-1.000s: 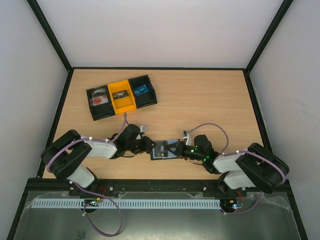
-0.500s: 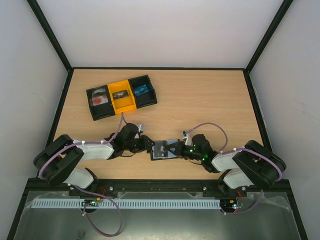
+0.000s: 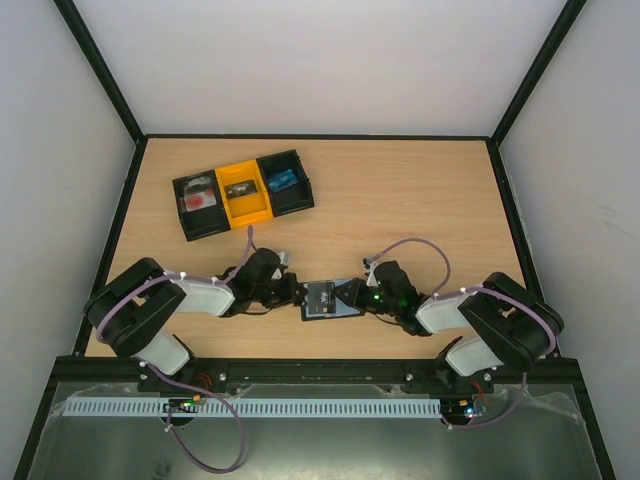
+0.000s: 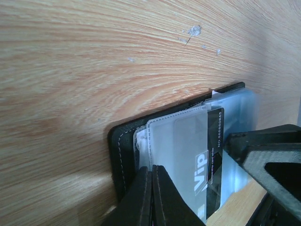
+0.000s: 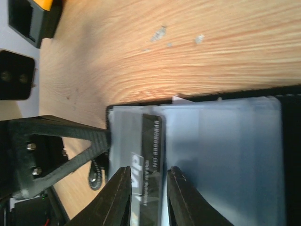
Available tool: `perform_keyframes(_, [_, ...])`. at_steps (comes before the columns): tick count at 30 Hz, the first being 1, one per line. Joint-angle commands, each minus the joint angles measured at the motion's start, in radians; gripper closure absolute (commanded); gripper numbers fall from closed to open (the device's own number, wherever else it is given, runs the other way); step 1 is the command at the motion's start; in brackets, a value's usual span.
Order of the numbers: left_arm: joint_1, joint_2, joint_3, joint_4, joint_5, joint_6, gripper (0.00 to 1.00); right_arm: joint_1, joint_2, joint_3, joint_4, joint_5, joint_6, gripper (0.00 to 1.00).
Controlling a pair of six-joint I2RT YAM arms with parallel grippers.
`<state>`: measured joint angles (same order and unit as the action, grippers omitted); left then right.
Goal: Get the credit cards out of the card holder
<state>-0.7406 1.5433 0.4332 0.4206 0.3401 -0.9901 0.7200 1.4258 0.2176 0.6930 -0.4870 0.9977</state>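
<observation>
The holder (image 3: 322, 299) lies open and flat on the table (image 3: 400, 200) near the front edge, its long axis running from one claw to the other. Your left claw (image 4: 151, 172) is shut, its tips on the clear sleeve just inside the holder's black stitched edge. Your right claw (image 5: 148, 170) is slightly parted directly over the dark "Vip" card (image 5: 150, 155), gripping nothing that shows. The thin, stiff card sits under a glossy clear sleeve, so the draw likely falls to the right claw.
</observation>
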Motion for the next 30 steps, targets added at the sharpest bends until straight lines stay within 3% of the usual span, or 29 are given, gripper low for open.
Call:
perform_keyframes(1, [0.006, 0.021, 0.004, -0.012, -0.021, 0.026, 0.97, -0.004, 0.053, 0.017, -0.011, 0.020, -0.030, 0.77])
perform_keyframes(16, [0.006, 0.025, -0.061, 0.043, -0.030, 0.013, 0.97, -0.004, 0.193, 0.018, 0.148, -0.049, 0.037, 0.78])
perform_keyframes(20, [0.006, 0.027, -0.063, 0.044, -0.030, 0.012, 0.97, -0.004, 0.208, 0.018, 0.179, -0.060, 0.053, 0.83])
perform_keyframes(24, [0.006, 0.024, -0.068, 0.044, -0.032, 0.012, 0.97, -0.004, 0.201, 0.009, 0.189, -0.054, 0.059, 0.97])
perform_keyframes(30, [0.007, 0.007, -0.073, 0.034, -0.041, 0.012, 0.97, -0.010, 0.166, -0.013, 0.175, -0.023, 0.062, 0.98])
